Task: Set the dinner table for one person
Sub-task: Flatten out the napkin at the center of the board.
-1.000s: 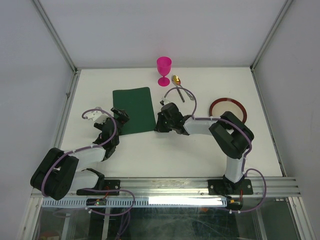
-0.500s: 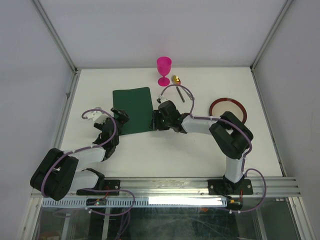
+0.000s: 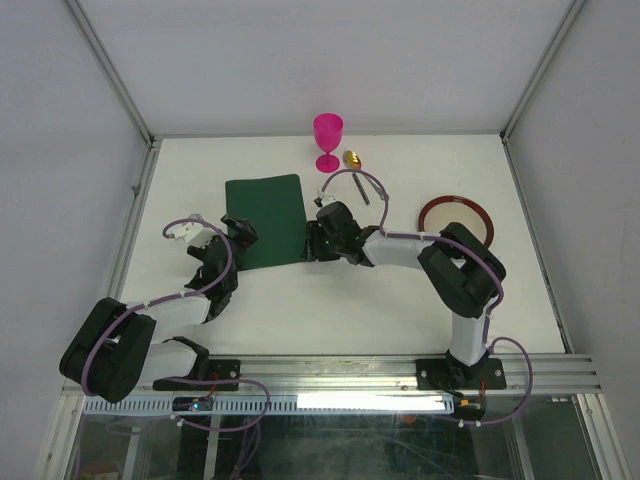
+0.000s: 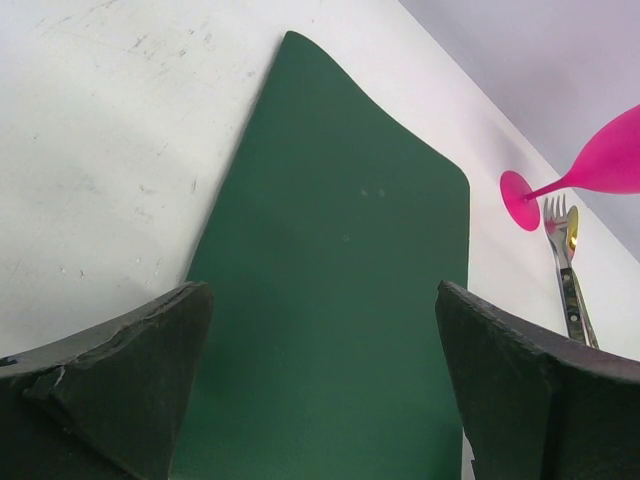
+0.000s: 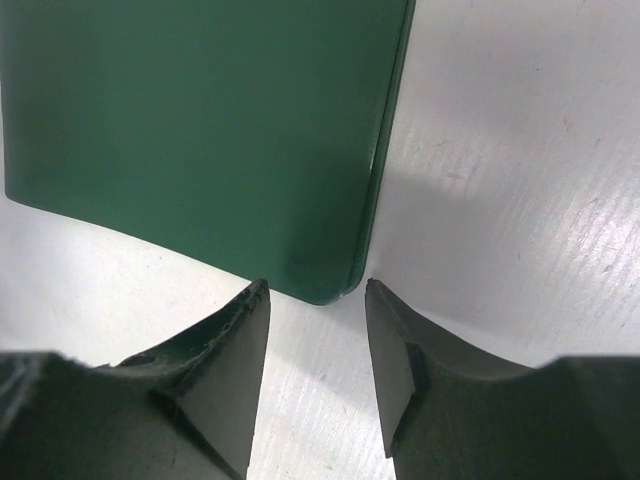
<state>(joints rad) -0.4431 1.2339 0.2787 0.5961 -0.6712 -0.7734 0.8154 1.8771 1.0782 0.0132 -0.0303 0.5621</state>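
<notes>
- Top external view: the table (image 3: 330, 310) is a large white matte rectangle edged by aluminium rails; it fills the middle of the view, with pale walls around it and both arm bases at its near rail.
- On it, left of centre, a dark green placemat (image 3: 265, 220) lies flat and slightly skewed; a pink goblet (image 3: 328, 140) stands upright near the far edge, with a gold spoon (image 3: 352, 158) just to its right; a red-rimmed plate (image 3: 440, 202) lies at the right, partly behind the right arm.
- From above, the left gripper (image 3: 247, 233) sits at the mat's near left corner and the right gripper (image 3: 312, 243) at its near right corner; jaw widths are hard to read here.
- Left wrist view: the white surface shows faint scuffs and specks, unseen from above; the jaws stand wide over the mat's near end, holding nothing; a fork (image 4: 575, 300) lies beside the spoon, past the goblet's foot.
- Right wrist view: fine scratches and a soft sheen show on the tabletop; the jaws stand partway apart, clamping nothing; the mat's corner lies right at the gap.
</notes>
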